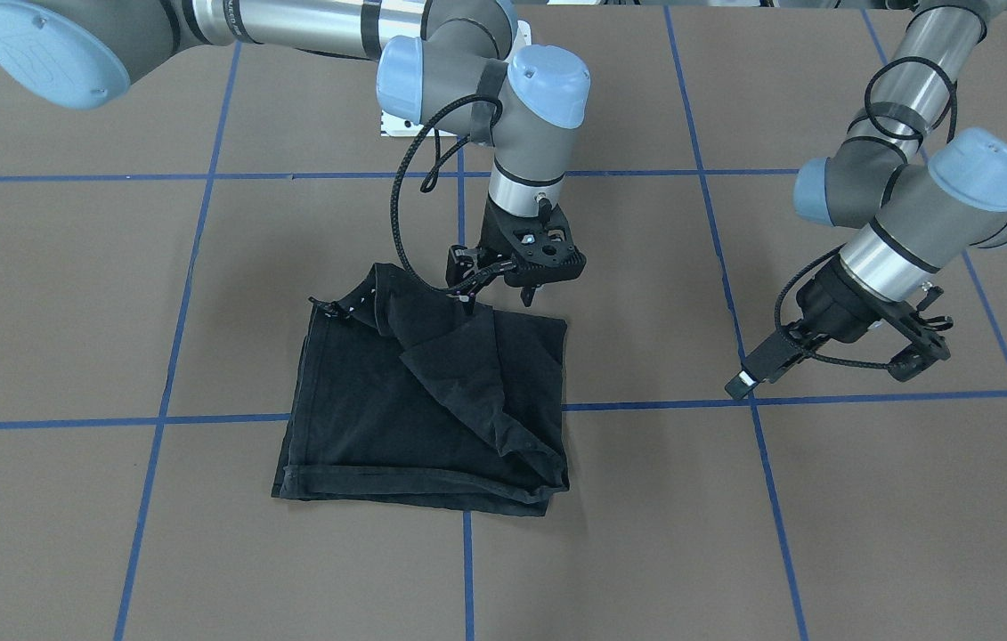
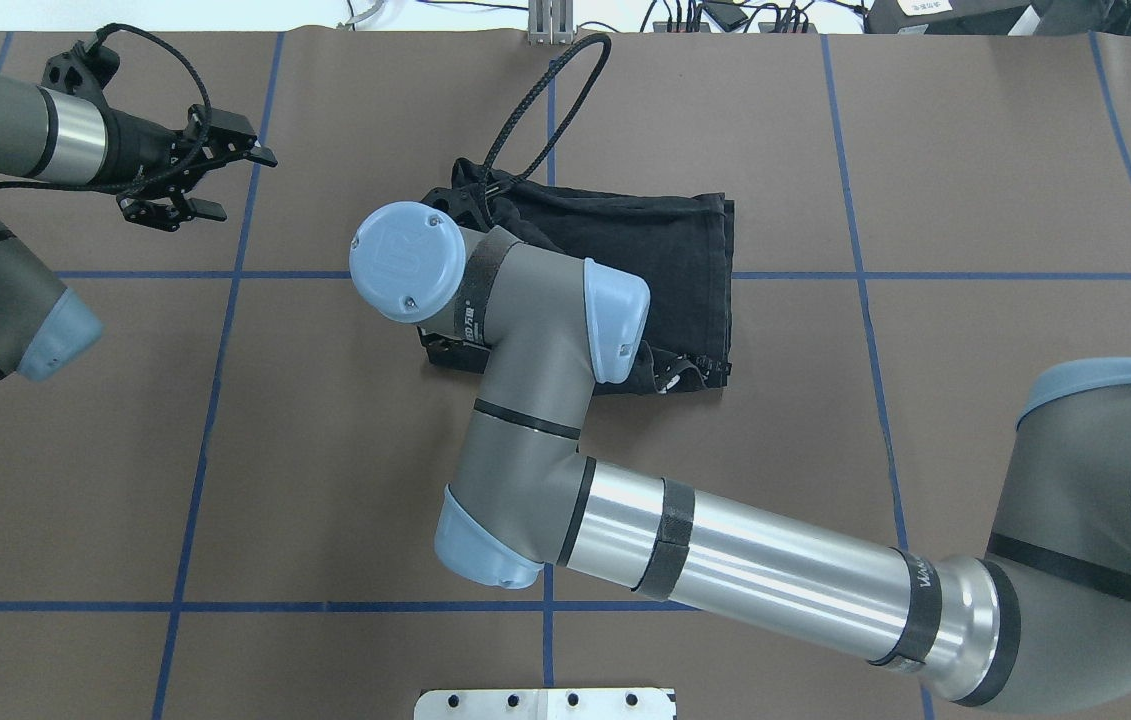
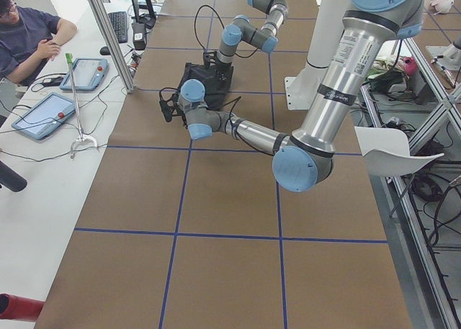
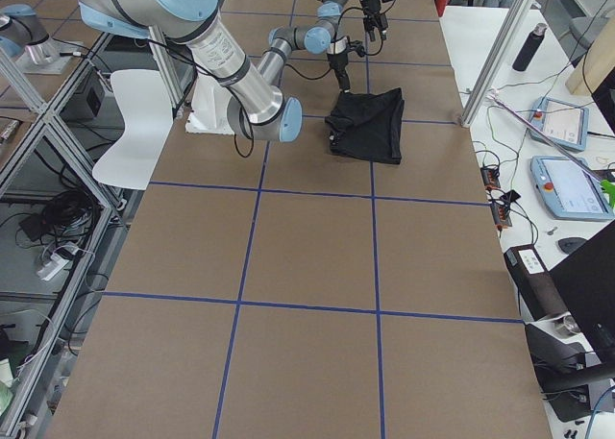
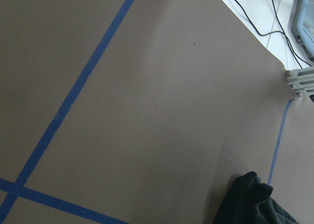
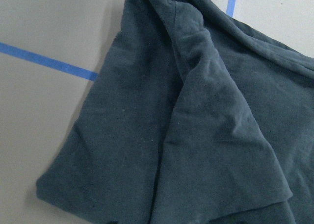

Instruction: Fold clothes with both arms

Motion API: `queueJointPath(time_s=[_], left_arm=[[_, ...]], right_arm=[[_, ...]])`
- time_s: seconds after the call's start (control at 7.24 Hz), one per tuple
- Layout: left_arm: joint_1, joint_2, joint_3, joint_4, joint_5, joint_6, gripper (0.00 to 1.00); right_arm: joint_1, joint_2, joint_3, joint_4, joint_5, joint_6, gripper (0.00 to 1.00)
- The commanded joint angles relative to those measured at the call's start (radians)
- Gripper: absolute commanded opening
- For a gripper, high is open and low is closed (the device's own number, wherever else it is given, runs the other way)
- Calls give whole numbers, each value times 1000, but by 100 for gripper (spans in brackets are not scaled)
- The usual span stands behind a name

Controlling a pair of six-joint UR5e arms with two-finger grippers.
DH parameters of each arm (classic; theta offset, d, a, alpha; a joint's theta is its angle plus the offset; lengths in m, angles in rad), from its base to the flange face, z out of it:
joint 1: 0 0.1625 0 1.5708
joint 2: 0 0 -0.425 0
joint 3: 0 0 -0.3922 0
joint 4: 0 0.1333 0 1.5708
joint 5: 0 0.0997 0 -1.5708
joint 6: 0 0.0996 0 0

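The black T-shirt [image 1: 432, 418] lies folded into a rough square on the brown table, with a loose flap creased diagonally across its top; no print shows. It also appears in the overhead view [image 2: 645, 240] and fills the right wrist view [image 6: 196, 136]. My right gripper [image 1: 500, 301] hangs open over the shirt's edge nearest the robot, both fingertips well above the cloth; the wrist hides it from overhead. My left gripper [image 1: 832, 369] is open and empty, hovering well off to the side of the shirt [image 2: 225, 185]. A corner of the shirt [image 5: 255, 204] shows in the left wrist view.
Blue tape lines [image 1: 467, 570] grid the brown table cover. The white pedestal plate [image 2: 545, 703] sits at the robot's edge. A seated person [image 3: 29, 34] and control tablets [image 3: 90, 73] are at a side desk beyond the table.
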Motion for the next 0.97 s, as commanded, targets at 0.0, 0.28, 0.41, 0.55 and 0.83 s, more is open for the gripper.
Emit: queueJointPath(time_s=[0.0, 0.28, 0.41, 0.55, 0.83], left_arm=[[2, 0, 0, 0, 1, 0, 100], [3, 2, 3, 0, 1, 0, 100], [3, 2, 5, 0, 1, 0, 100], [3, 2, 5, 0, 1, 0, 100], [5, 2, 6, 0, 6, 0, 100]], right_arm=[[-13, -9, -13, -14, -19, -40, 80], [-32, -6, -54, -11, -53, -40, 71], [-41, -6, -59, -10, -53, -40, 71], [-44, 2, -74, -8, -53, -39, 70], [-49, 5, -82, -7, -53, -29, 60]])
